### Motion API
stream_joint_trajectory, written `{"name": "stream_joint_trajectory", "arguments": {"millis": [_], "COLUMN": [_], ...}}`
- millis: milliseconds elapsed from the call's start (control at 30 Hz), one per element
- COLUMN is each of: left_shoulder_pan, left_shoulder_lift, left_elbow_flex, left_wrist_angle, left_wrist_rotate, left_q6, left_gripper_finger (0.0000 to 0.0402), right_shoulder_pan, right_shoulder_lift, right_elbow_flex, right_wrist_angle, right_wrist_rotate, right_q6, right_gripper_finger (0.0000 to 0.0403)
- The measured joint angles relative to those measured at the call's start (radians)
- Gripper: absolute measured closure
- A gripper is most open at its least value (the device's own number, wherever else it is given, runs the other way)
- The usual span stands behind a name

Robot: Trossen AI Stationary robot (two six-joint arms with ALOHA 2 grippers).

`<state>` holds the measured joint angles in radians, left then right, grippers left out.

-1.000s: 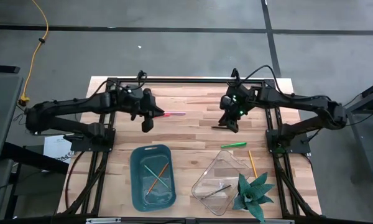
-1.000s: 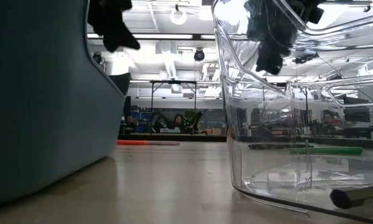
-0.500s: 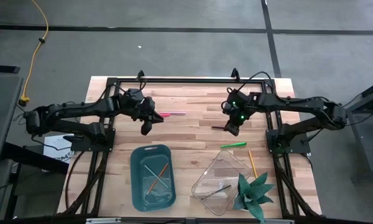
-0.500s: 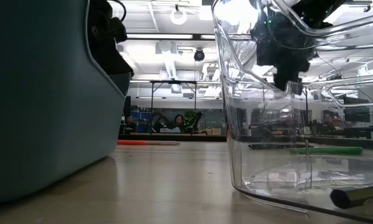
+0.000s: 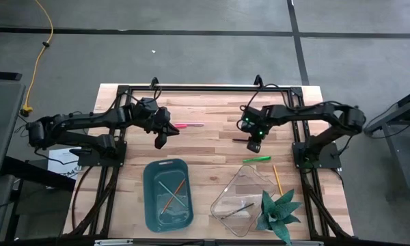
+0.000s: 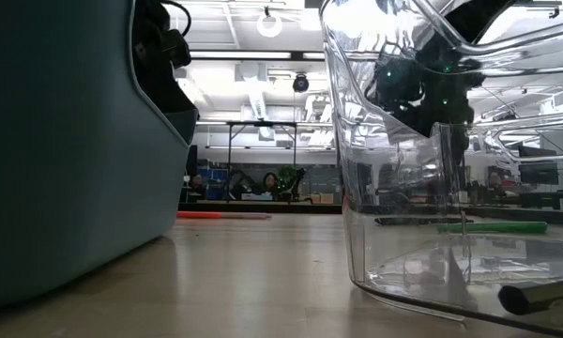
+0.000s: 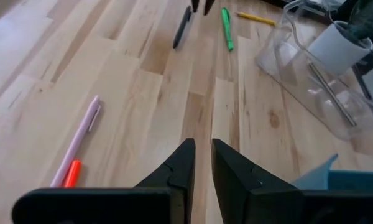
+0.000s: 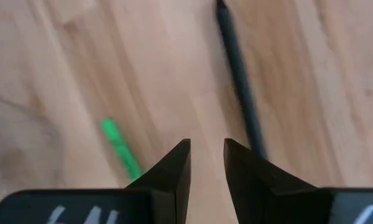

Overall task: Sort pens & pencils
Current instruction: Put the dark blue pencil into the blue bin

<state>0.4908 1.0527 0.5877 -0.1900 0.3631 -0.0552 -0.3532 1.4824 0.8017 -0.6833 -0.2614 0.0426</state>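
Black pen (image 8: 239,93) beside narrowly parted, empty right tool (image 8: 206,163); left tool (image 7: 199,163) likewise, overhead only arms.

Teal bin (image 5: 150,205): sitting on the wooden table (image 5: 212,154).
Clear container (image 5: 227,198): lying beside it.
Plant (image 5: 279,213): standing just right of the container, probably artificial.
Yellow cable (image 5: 41,55): trailing across the floor.

Both arms reach inward from the sides — the left hand (image 5: 160,139) slants inward and the right hand (image 5: 253,144) points down, both with fingers slightly parted, holding nothing.
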Motion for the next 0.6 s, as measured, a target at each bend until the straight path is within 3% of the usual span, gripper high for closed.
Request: {"name": "stream_joint_trajectory", "arguments": {"millis": [600], "left_shoulder_pan": [0.000], "left_shoulder_lift": [0.000], "left_elbow_flex": [0.000], "left_wrist_angle": [0.003], "left_wrist_rotate": [-0.008], "left_q6": [-0.004], "left_gripper_finger": [0.0360], "right_shoulder_pan": [-0.014], "right_shoulder_lift": [0.004], "right_elbow_flex": [0.001], "right_wrist_angle": [0.001], "right_wrist_rotate": [0.004], "right_q6": [-0.026], "right_gripper_finger": [0.0316]}}
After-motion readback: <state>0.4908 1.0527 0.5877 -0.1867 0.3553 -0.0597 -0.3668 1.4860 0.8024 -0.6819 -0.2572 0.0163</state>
